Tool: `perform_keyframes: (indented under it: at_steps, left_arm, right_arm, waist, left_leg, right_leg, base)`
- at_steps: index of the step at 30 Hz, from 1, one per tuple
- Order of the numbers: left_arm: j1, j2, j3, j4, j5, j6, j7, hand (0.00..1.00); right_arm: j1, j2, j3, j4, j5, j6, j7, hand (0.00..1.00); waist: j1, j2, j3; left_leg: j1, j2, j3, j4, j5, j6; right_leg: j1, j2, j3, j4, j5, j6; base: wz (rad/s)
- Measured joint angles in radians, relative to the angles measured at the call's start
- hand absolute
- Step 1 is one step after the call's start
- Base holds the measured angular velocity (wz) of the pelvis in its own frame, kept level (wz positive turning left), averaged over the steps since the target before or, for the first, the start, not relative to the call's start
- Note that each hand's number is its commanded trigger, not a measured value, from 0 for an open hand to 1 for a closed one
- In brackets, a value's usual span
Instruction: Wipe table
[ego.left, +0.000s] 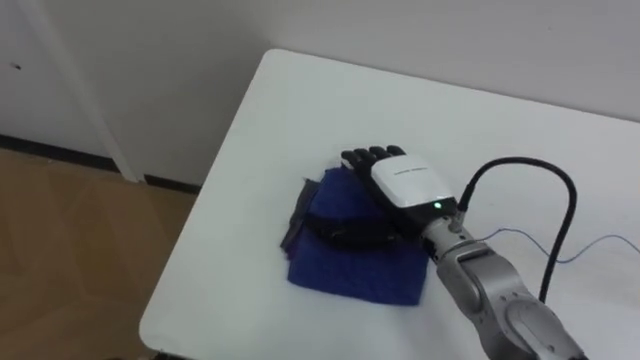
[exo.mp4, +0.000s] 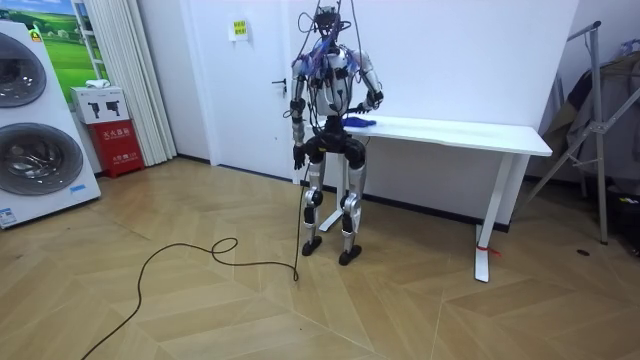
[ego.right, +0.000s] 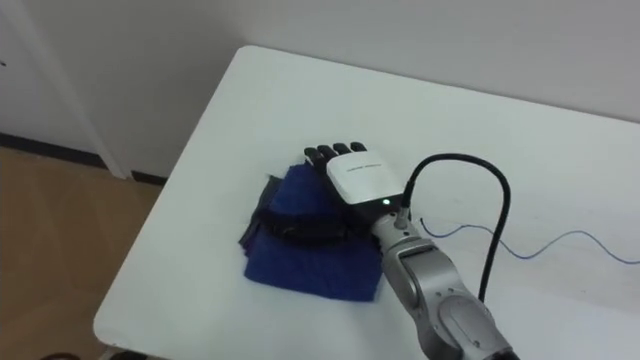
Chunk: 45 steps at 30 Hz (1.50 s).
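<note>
The right hand, on a grey metal forearm that comes in from the lower right, lies palm down on the cloth. Its back is a smooth white shell and its dark fingers rest loose and close together, pointing away from the robot. They press on the fabric rather than grip it. The dark thumb reaches leftward across the cloth.

Far left of the hand and below counter level is the floor, warm wood laid in a herringbone pattern. Next comes the counter, a smooth, matte white slab with a rounded corner, standing against a plain white wall. The hand works near its left end.

The cloth is deep blue with a soft, fuzzy nap. It is folded into a rough rectangle that lies flat on the counter under the hand and spreads out to its left and toward the robot. A darker, greyish fold shows along the cloth's left edge. To the right of the hand, its near end close beside the wrist, a hair-thin blue wire curves loosely over the white top.

In the room view the robot stands upright at the counter's left end, facing the wall. Its left hand hangs by its hip, and its fingers are open.
</note>
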Motion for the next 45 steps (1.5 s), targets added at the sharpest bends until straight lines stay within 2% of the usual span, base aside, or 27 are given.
perform_keyframes:
  at_steps: [7,15,17,21,29,38,39,40,41,45]
  left_arm:
    - [0.004,0.000,0.004,0.000,0.000,-0.001,0.007,0.00]
    - [0.007,0.000,0.004,0.000,0.000,-0.006,0.028,0.00]
    - [0.013,0.000,0.003,0.000,0.000,-0.009,0.029,0.00]
    - [0.023,0.001,0.003,0.000,-0.001,-0.010,0.035,0.00]
    - [0.036,0.002,-0.004,0.000,0.004,-0.011,0.035,0.00]
    - [0.060,0.002,0.003,-0.028,0.019,-0.010,0.025,0.00]
    - [0.060,0.002,0.004,-0.029,0.019,-0.010,0.025,0.00]
    - [0.060,0.002,0.004,-0.032,0.019,-0.010,0.025,0.00]
    - [0.060,0.002,0.004,-0.035,0.019,-0.010,0.025,0.00]
    - [0.060,0.002,0.004,-0.038,0.018,-0.010,0.025,0.00]
  right_arm:
    - [0.110,-0.001,-0.034,-0.137,-0.016,-0.030,-0.057,0.00]
    - [0.153,-0.004,-0.034,-0.143,-0.009,-0.060,-0.065,0.00]
    - [0.171,-0.017,-0.034,-0.143,-0.010,-0.066,-0.065,0.00]
    - [0.206,-0.029,-0.033,-0.142,-0.010,-0.066,-0.065,0.00]
    - [0.235,-0.037,-0.032,-0.007,-0.011,-0.066,-0.079,0.00]
    - [0.240,-0.037,-0.034,0.032,-0.033,-0.068,-0.107,0.00]
    - [0.240,-0.037,-0.034,0.033,-0.033,-0.068,-0.107,0.38]
    - [0.240,-0.037,-0.034,0.033,-0.037,-0.067,-0.107,0.50]
    - [0.240,-0.037,-0.034,0.032,-0.048,-0.067,-0.107,0.99]
    - [0.235,-0.036,-0.042,0.020,-0.073,-0.066,-0.121,1.00]
  waist:
    - [-0.003,0.010,-0.0038]
    - [-0.005,0.013,-0.0070]
    - [-0.005,0.018,-0.0102]
    - [-0.006,0.023,-0.0113]
    - [-0.005,0.019,-0.0126]
    - [-0.007,0.018,-0.0139]
    - [-0.007,0.018,-0.0137]
    - [-0.007,0.019,-0.0133]
    - [-0.007,0.019,-0.0130]
    - [-0.007,0.021,-0.0124]
  left_leg:
    - [0.005,0.000,0.002,0.006,0.000,0.000]
    - [0.016,0.001,0.012,-0.003,-0.001,0.001]
    - [0.016,0.001,0.016,-0.003,-0.001,0.002]
    - [0.019,0.002,0.015,-0.003,-0.001,0.002]
    - [0.021,-0.002,0.014,-0.002,-0.002,0.003]
    - [0.034,-0.008,0.001,-0.002,-0.006,0.007]
    - [0.035,-0.008,0.001,-0.001,-0.006,0.007]
    - [0.035,-0.008,0.001,-0.002,-0.006,0.007]
    - [0.035,-0.008,0.001,-0.002,-0.006,0.007]
    - [0.034,-0.009,0.001,-0.002,-0.006,0.007]
  right_leg:
    - [-0.003,0.000,0.000,0.006,0.000,0.000]
    - [-0.001,0.000,0.001,0.010,-0.001,0.000]
    - [0.000,-0.001,0.001,0.009,-0.001,0.000]
    - [0.006,-0.001,-0.001,0.009,-0.001,0.000]
    - [0.012,-0.003,0.000,0.008,-0.008,0.001]
    - [0.034,-0.012,-0.025,0.004,-0.016,0.007]
    - [0.034,-0.012,-0.025,0.004,-0.016,0.007]
    - [0.034,-0.013,-0.025,0.004,-0.016,0.007]
    - [0.034,-0.013,-0.025,0.004,-0.016,0.007]
    - [0.033,-0.013,-0.025,0.004,-0.016,0.008]
  base:
    - [0.00]
    - [-0.03]
    - [-0.04]
    - [0.00]
    - [0.00]
    - [0.05]
    - [0.00]
    - [0.00]
    - [0.00]
    - [0.00]
